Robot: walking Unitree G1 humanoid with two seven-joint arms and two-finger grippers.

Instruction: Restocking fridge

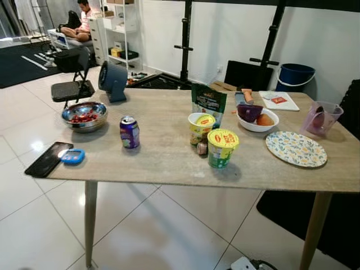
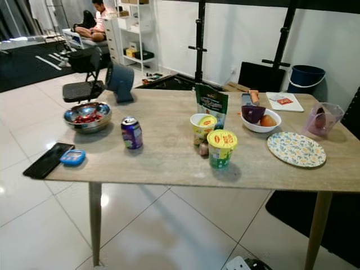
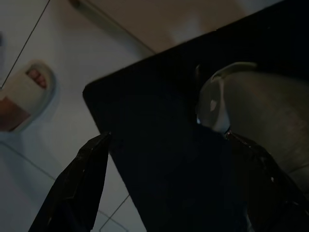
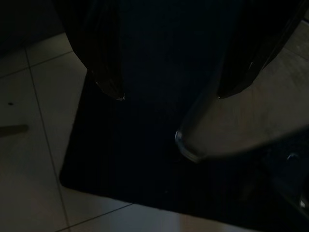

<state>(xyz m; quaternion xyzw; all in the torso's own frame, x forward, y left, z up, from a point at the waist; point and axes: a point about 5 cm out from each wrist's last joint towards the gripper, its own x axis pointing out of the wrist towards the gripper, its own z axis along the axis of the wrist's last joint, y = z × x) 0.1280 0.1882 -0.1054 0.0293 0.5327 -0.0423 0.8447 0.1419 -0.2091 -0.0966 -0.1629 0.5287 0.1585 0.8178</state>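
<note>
Two yellow-lidded cups [image 1: 223, 147] stand nearest on the table [image 1: 163, 160], centre frame, beside a green pouch [image 1: 209, 102]. A can [image 1: 129, 132] sits left of them, a steel bowl [image 1: 85, 116] further left (red food inside), a phone [image 1: 48, 158] at the left edge. A patterned plate [image 1: 296, 148] lies at right. Both idle grippers, left [image 3: 164, 183] and right [image 4: 169, 92], hang over a dark mat, fingers spread, holding nothing.

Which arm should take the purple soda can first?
Left, probably. The purple soda can stands left of centre on the table, on the left arm's side. Both grippers hang open near the floor, so neither is closer yet.
</note>
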